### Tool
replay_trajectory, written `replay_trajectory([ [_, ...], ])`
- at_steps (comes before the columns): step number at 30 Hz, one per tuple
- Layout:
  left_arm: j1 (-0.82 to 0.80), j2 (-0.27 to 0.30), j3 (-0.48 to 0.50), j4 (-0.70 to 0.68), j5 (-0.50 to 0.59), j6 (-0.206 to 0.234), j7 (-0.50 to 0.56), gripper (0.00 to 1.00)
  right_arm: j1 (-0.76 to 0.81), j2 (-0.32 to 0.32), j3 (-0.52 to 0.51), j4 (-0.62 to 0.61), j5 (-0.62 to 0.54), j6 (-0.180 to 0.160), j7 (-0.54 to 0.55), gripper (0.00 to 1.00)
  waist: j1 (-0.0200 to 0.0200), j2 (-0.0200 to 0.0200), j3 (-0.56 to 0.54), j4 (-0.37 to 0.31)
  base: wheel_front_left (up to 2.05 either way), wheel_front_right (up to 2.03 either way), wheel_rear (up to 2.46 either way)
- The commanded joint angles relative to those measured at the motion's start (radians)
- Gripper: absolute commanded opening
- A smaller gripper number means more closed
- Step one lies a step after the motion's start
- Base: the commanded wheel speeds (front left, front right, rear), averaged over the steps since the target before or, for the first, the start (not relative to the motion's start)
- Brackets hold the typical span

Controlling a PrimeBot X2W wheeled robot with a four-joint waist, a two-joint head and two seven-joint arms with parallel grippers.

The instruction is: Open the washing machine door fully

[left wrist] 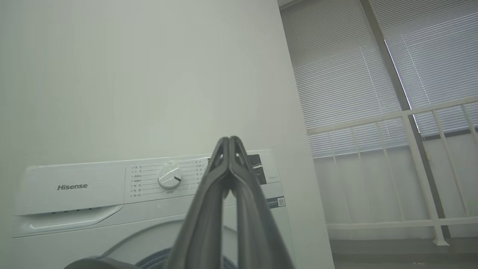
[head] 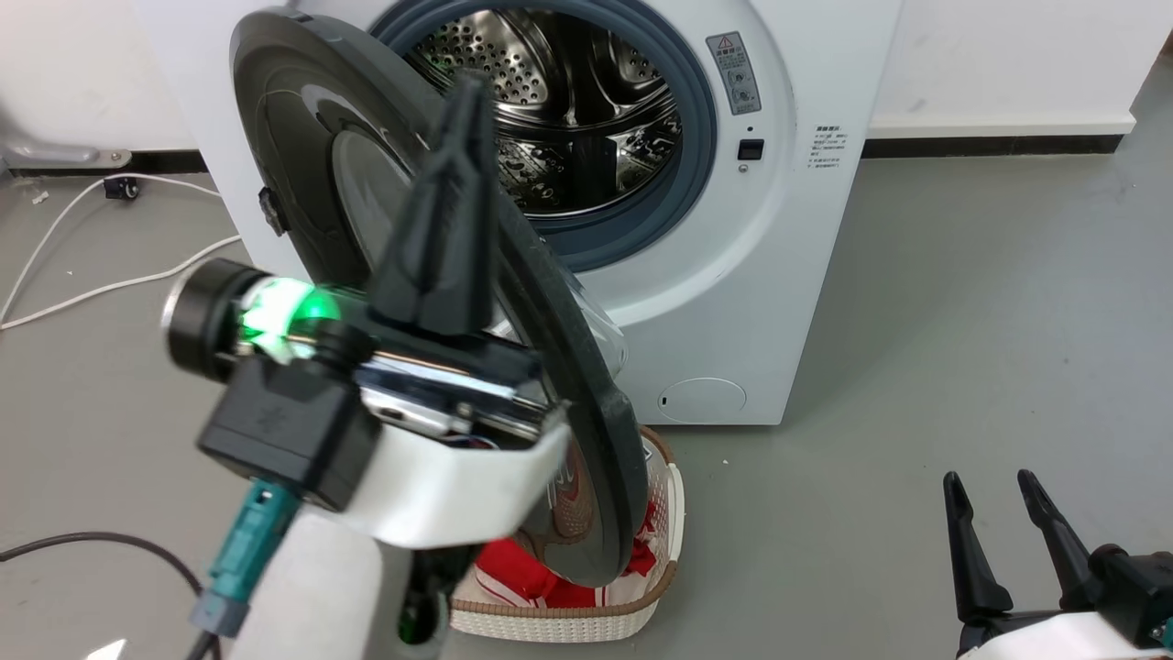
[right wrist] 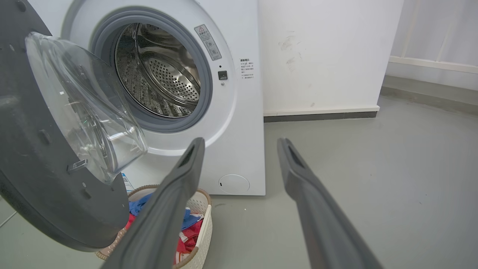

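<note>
The white washing machine (head: 779,275) stands with its steel drum (head: 568,119) exposed. The washing machine door (head: 293,165), black-rimmed, has swung out to the left and stands roughly half open. Its clear glass bowl (right wrist: 86,104) faces the drum in the right wrist view. My left gripper (head: 472,87) is raised in front of the door's outer face, fingers shut together with nothing between them; I cannot tell if it touches the door. In the left wrist view the left gripper (left wrist: 228,140) points at the control panel (left wrist: 170,177). My right gripper (head: 990,478) rests open low at the right, well clear of the machine, and the right wrist view shows this gripper (right wrist: 241,142) open too.
A white woven-rim laundry basket (head: 669,513) with red and blue clothes sits on the floor under the door's lower edge. White cables (head: 92,284) lie on the floor at the left. Grey floor spreads to the right of the machine.
</note>
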Motion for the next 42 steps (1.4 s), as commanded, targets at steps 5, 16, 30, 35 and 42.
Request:
replay_trajectory([
  [5, 0.005, -0.022, -0.114, -0.017, -0.037, -0.020, 0.041, 0.00, 0.014, 0.004, -0.006, 0.007, 0.005, 0.000, 0.002, 1.00, 0.0000, 0.0000, -0.006, 0.003, 0.00, 0.00, 0.00],
  [16, 0.105, -0.035, -0.360, 0.094, -0.157, -0.071, 0.155, 0.00, 0.011, 0.004, -0.012, 0.015, 0.011, 0.000, 0.004, 1.00, 0.0000, 0.0000, 0.002, 0.009, 0.00, 0.00, 0.00],
  [30, 0.204, -0.020, -0.437, 0.320, -0.248, -0.043, 0.331, 0.00, -0.007, 0.004, -0.010, 0.047, 0.026, 0.000, 0.001, 1.00, 0.0000, 0.0000, 0.025, -0.005, 0.00, 0.00, 0.00],
  [35, 0.176, -0.014, -0.387, 0.387, -0.236, -0.001, 0.294, 0.00, -0.019, 0.003, -0.008, 0.062, 0.026, 0.000, -0.007, 1.00, 0.0000, 0.0000, 0.032, -0.014, 0.00, 0.00, 0.00],
  [42, 0.142, -0.005, -0.320, 0.458, -0.233, 0.045, 0.242, 0.00, -0.033, 0.003, -0.010, 0.081, 0.022, 0.000, -0.013, 1.00, 0.0000, 0.0000, 0.045, -0.023, 0.00, 0.00, 0.00],
])
